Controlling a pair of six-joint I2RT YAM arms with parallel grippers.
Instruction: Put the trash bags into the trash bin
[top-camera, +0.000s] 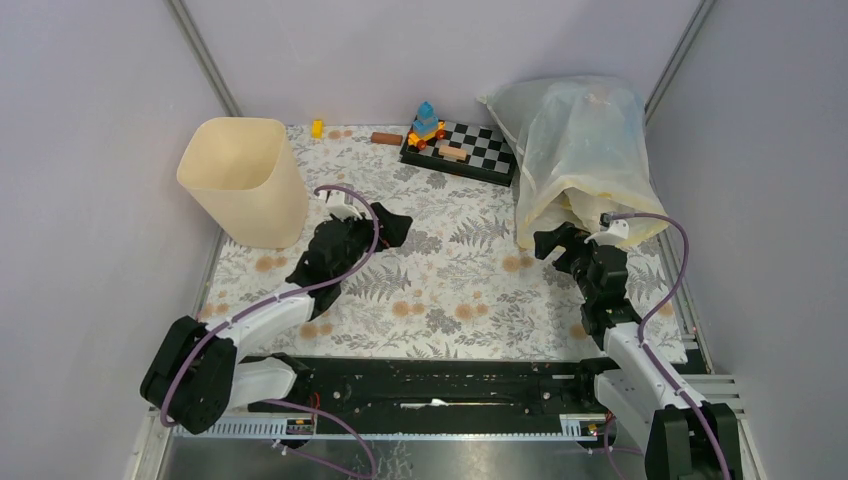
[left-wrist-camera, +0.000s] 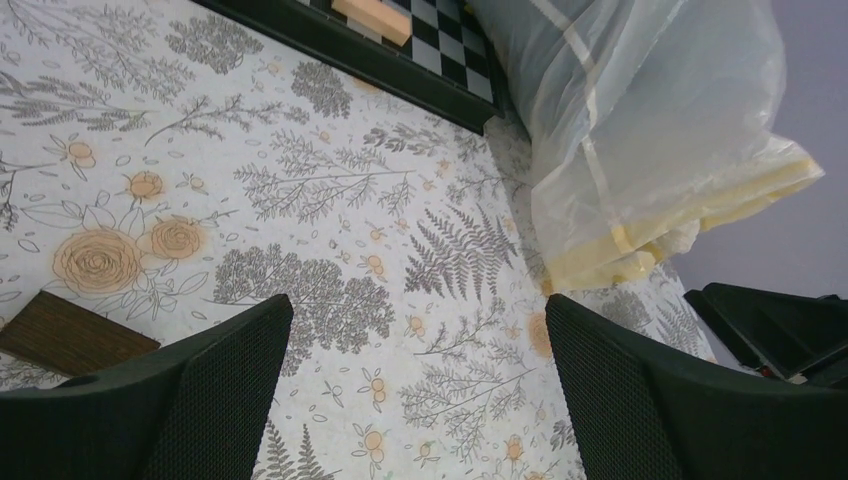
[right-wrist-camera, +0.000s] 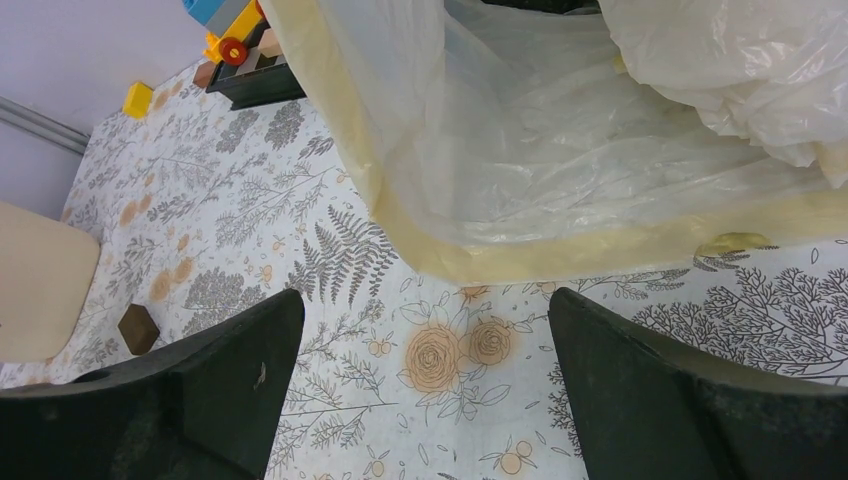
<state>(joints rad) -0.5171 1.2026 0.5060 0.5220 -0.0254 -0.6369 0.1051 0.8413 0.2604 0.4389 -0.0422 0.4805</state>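
Judging nothing done: I see trash bags (right-wrist-camera: 720, 70) inside the clear sack (top-camera: 580, 150), well right of the trash bin (top-camera: 245, 180); left gripper (left-wrist-camera: 420, 390) and right gripper (right-wrist-camera: 425, 390) gape apart, empty.

Light even and diffuse, from overhead; top view moderately bright, walls a flat lilac-grey. Shadows soft: a faint one at the foot of the trash bin (top-camera: 245, 180), a darker one under the left arm (top-camera: 290, 300). Plastic sack (top-camera: 585, 150) shows mild sheen, nothing blown out. Wrist views sharp on the tablecloth (left-wrist-camera: 330, 200); left gripper (left-wrist-camera: 418, 310) slightly soft at close range, mesh texture readable. Slight wide-angle stretch at wrist-frame edges
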